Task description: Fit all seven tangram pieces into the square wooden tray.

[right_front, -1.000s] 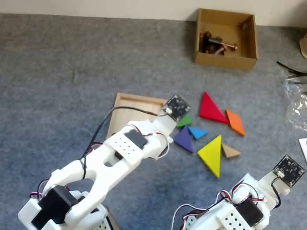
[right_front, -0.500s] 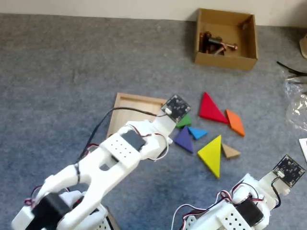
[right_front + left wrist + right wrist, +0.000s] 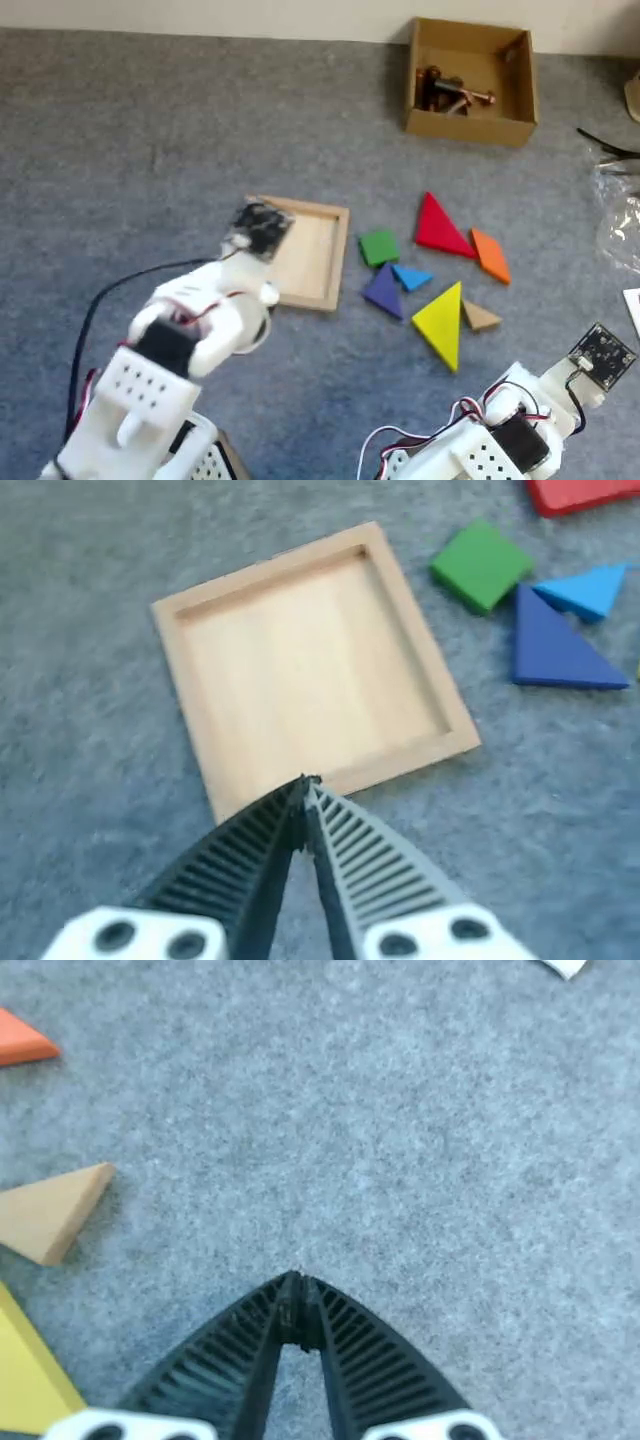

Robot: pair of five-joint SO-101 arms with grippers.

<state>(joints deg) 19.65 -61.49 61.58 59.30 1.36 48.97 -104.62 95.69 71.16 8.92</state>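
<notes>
Tray (image 3: 400,752) bare. Left gripper (image 3: 303,788), right gripper (image 3: 297,1308): fingers (image 3: 365,855) pressed together, holding nothing. Green square (image 3: 482,565) probably light, stiff, thin; pinch across opposite edges.

Tabletop (image 3: 150,150): grey cloth covering, felt-like, rough, matt.
Tray (image 3: 300,690): pale bare wood, smooth, faint grain, matt.
Green square (image 3: 482,564), red triangle (image 3: 438,228), yellow triangle (image 3: 442,322): evenly painted faces, smooth, low sheen.
Tan triangle (image 3: 50,1210): unpainted wood, matt.
Left claw (image 3: 303,785), right claw (image 3: 296,1282): black plastic, ribbed, matt.
Left arm (image 3: 170,350): white plastic shell, smooth.
Box (image 3: 470,125): brown cardboard, matt.
Parts (image 3: 450,95) inside it: copper-coloured metal, glossy.
</notes>
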